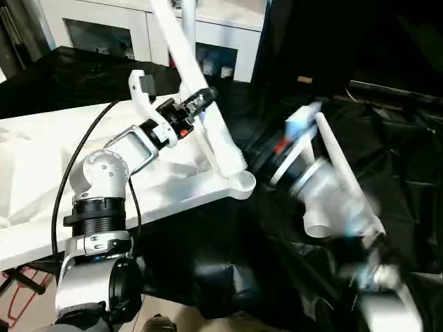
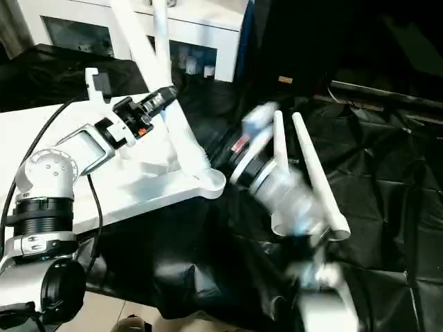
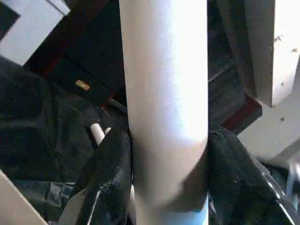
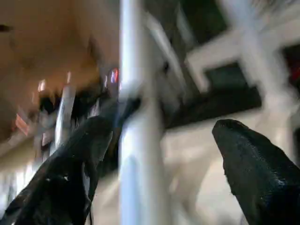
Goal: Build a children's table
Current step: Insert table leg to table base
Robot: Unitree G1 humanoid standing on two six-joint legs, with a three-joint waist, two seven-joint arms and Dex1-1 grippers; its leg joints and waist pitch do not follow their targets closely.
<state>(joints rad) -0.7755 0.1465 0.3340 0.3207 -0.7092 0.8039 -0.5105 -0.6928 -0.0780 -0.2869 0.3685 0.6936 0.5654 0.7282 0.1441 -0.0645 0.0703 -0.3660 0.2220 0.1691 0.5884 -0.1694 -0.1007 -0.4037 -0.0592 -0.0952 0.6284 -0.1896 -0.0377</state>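
The tilted table leg (image 1: 201, 104), not seated in the corner socket (image 1: 239, 183) of the upturned table top (image 1: 41, 173), is clasped at mid-length by the left gripper (image 1: 203, 98). The right gripper (image 4: 159, 154), fingers spread wide, is shown beside a leg without gripping it; loose legs (image 2: 315, 176) lie on its side.

no readable text, label, brand, number or sign anywhere in these views.
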